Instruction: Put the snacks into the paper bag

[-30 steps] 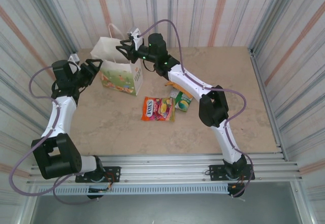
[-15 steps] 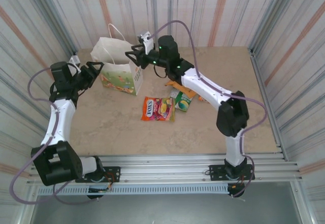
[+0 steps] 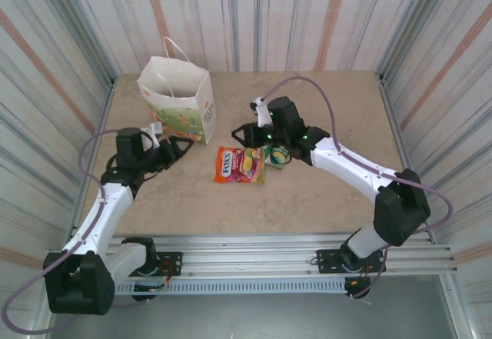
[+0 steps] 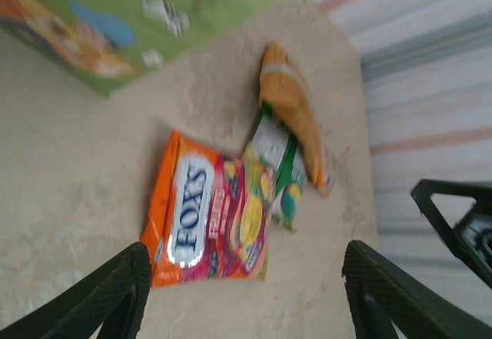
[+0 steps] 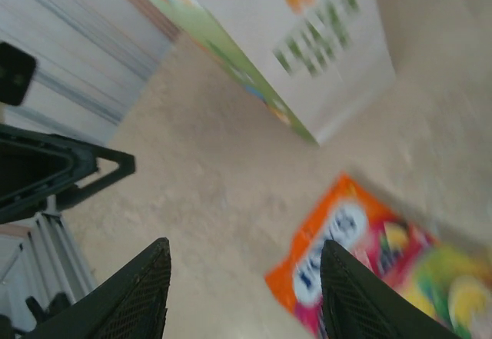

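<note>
Status: partway through, nothing is being carried right now.

- The paper bag (image 3: 177,97) is standing upright at the far left of the table (image 3: 231,208), mouth open. I can't tell what's sitting inside it: the top view isn't showing the contents.
- At least three snacks are lying out on the table, right of the bag and nearer to us: the FOX'S packet (image 4: 211,216) flat, label up; the green packet (image 4: 280,162) touching its right edge and partly tucked under it; the orange packet (image 4: 288,97) overlapping the green one on the far side.
- The left gripper (image 3: 175,151) is hovering just near of the bag, pointing right toward the pile. Its jaws are standing wide apart and empty.
- The right gripper (image 3: 240,134) is hanging just far of the FOX'S packet, between it and the bag's right corner. Its jaws are apart too, gripping nothing.

My read: both arms are lining up on the same cluster, and the FOX'S packet is looking like the next pick, since it's lying on top with its left side clear. Risk: the overlapping stack may be making the green and orange ones drag along, and the two arms are closing in on one small area.
</note>
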